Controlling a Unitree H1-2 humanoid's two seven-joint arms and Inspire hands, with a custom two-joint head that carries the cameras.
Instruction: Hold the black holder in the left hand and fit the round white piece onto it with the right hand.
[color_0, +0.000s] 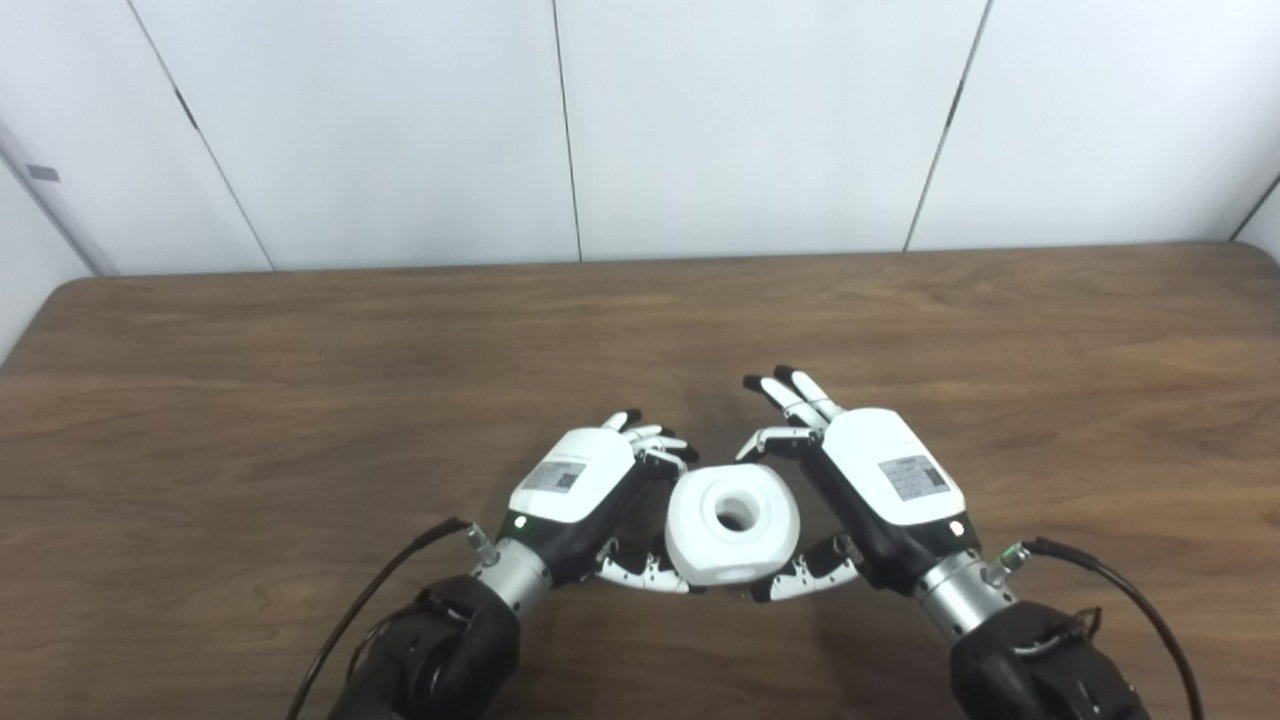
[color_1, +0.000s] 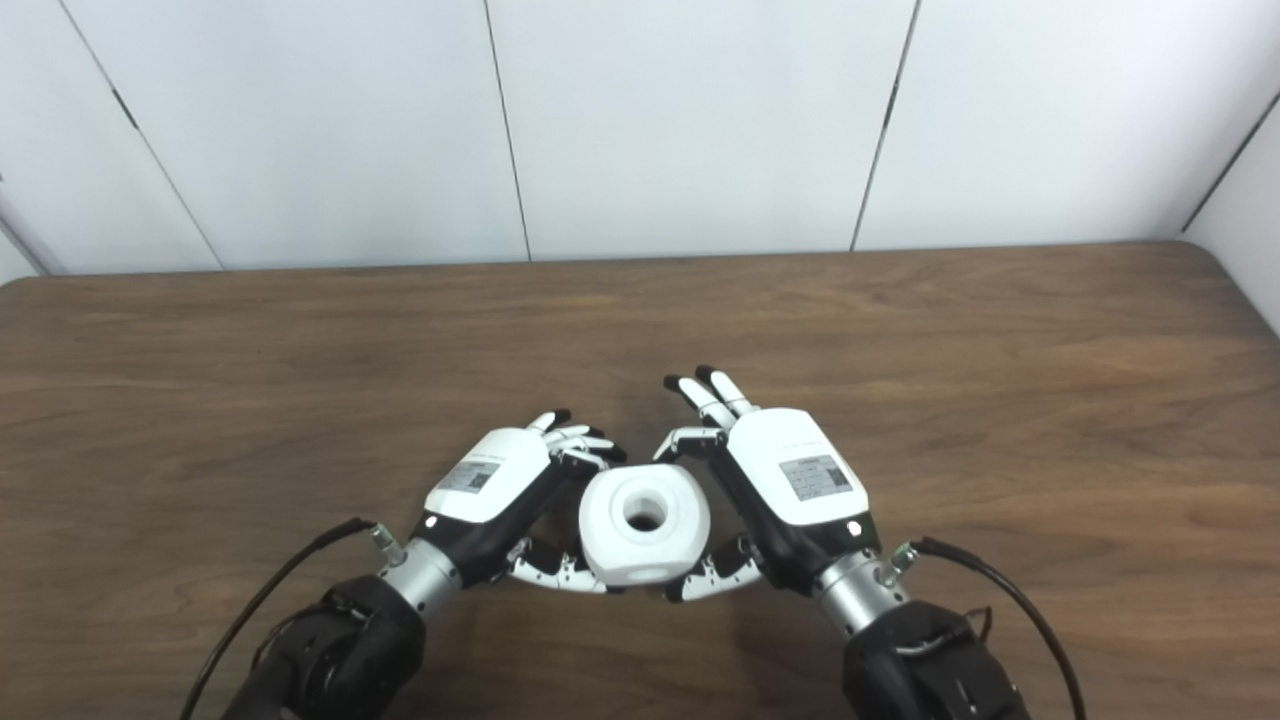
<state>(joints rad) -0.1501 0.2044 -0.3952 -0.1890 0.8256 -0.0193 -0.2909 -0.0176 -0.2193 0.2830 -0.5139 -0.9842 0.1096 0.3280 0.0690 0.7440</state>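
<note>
Round white piece (color_0: 733, 527) sat between both hands, low and centred over the wooden table (color_0: 300, 380), its central hole facing up toward the cameras. Left hand (color_0: 580, 490) pressed against the piece's left side, fingers (color_0: 655, 445) curled near its upper left edge and thumb (color_0: 640, 572) reaching beneath its lower left edge. Right hand (color_1: 790, 480) met the piece's right side, one finger bent onto its upper right edge, thumb (color_1: 715, 578) under its lower right, the remaining fingers (color_1: 705, 392) stretched out straight and away from it. Could not tell whether the piece rested on the table or was lifted. Black holder not discernible, possibly hidden beneath the white piece. Pale panelled wall (color_0: 760, 120) behind the table.
</note>
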